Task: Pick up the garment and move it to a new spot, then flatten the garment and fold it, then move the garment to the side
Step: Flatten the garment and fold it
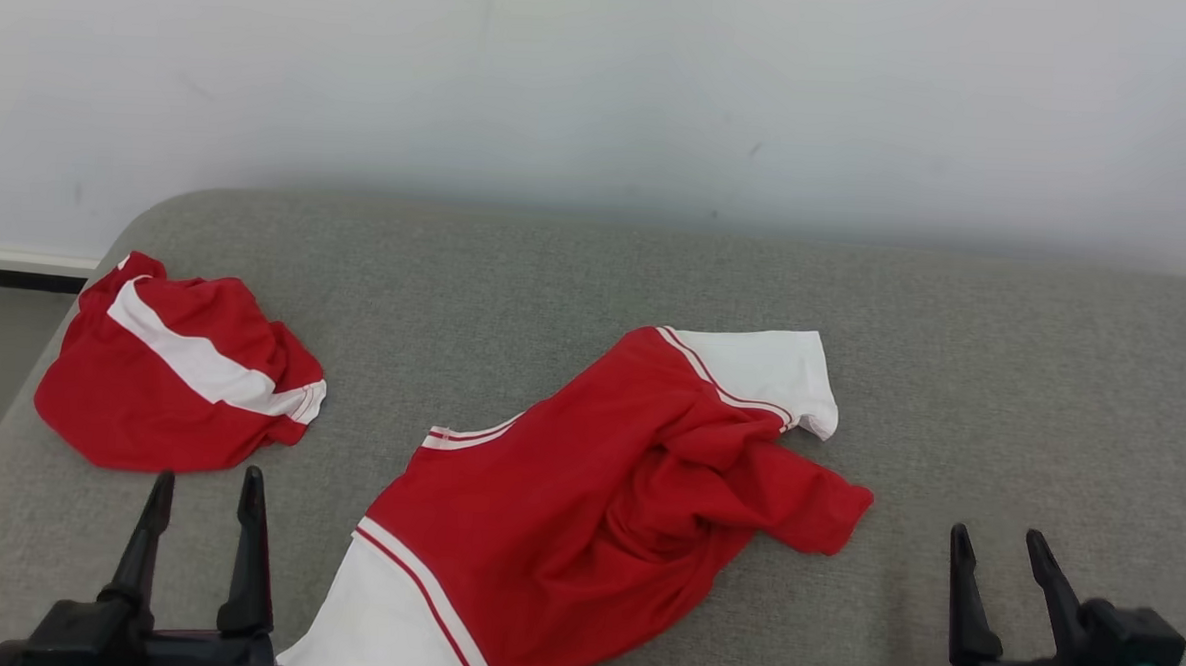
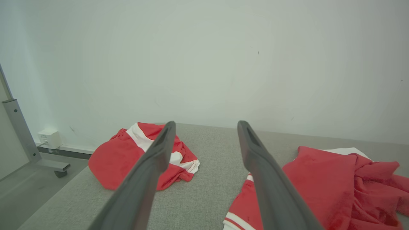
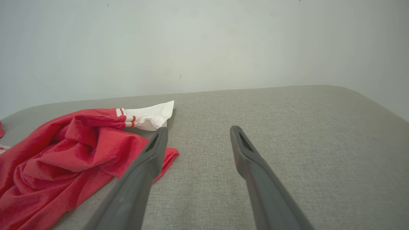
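**Spread the rumpled jersey flat before any fold**

The red knit jersey with white sleeves and striped white trim (image 1: 586, 493) lies in a loose heap at the middle of the grey fabric-covered surface (image 1: 954, 319). It runs on a slant from the near edge up toward the right. Its white sleeve (image 1: 772, 366) points to the far right, and a red flap (image 1: 816, 508) sticks out below that. The cloth between them is bunched in deep folds. A white panel edged with red stripes (image 1: 381, 614) sits at the near end.

The left hand (image 1: 206, 476) has its fingers spread apart and holds nothing. It sits just left of that white panel. The right hand (image 1: 997, 536) is likewise spread and empty, over bare fabric to the right of the red flap.

Flattening looks like the step in hand. Each hand should probably take an opposite end, the left on the striped panel and the right on the flap or sleeve. Pinching a single layer and drawing outward low over the surface should open the bunch. Catching several layers would likely drag the wrinkles along.

A second crumpled red-and-white garment (image 1: 175, 385) lies apart at the far left and is best left undisturbed.
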Available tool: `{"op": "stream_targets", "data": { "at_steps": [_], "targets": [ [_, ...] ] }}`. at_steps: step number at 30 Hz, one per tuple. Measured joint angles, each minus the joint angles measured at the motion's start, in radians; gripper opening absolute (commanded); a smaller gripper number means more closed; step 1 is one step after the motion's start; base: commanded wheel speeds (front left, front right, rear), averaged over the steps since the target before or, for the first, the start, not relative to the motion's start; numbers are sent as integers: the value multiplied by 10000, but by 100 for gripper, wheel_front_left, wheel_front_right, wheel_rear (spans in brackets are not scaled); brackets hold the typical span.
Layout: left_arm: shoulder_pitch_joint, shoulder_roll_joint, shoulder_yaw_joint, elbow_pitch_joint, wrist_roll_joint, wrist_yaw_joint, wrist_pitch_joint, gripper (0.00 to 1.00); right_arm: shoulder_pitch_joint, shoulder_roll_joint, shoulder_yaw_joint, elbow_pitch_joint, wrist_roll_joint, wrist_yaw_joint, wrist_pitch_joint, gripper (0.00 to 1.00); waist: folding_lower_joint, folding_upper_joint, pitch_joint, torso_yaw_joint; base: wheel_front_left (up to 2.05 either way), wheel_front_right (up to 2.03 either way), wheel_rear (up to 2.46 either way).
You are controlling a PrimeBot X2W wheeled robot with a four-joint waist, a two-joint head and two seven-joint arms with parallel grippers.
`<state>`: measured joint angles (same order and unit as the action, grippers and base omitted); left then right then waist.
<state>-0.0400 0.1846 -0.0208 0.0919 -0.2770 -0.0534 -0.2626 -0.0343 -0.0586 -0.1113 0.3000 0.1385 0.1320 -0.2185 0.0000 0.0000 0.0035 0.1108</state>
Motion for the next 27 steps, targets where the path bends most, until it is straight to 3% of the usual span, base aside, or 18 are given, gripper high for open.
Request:
{"op": "stream_targets", "data": {
  "at_steps": [9, 23, 24, 26, 27],
  "targets": [
    [-203, -581, 56, 370, 378, -441, 0, 100, -1617, -604, 453, 1770, 40, 0, 430, 100, 1, 0, 232, 504, 0, 0, 0],
    [-694, -1001, -21, 738, 594, -709, 0, 100, -3641, -1110, 752, 6222, 395, 0, 100, 100, 2, 0, 823, 1758, 0, 0, 0],
    [-697, -1011, -10, 746, 610, -711, 0, 100, -3721, -1062, 828, 6395, 487, 0, 65, 70, 2, 0, 850, 1809, 0, 0, 0],
    [-697, -1024, 38, 761, 623, -711, 0, 100, -3879, -1003, 1018, 6669, 614, 0, -27, 0, 2, 0, 894, 1856, 0, 0, 0],
    [-697, -1024, 73, 779, 633, -713, 0, 100, -3965, -1003, 1060, 6780, 688, 0, -81, 0, 2, 0, 896, 1846, 0, 0, 0]
  ]
}}
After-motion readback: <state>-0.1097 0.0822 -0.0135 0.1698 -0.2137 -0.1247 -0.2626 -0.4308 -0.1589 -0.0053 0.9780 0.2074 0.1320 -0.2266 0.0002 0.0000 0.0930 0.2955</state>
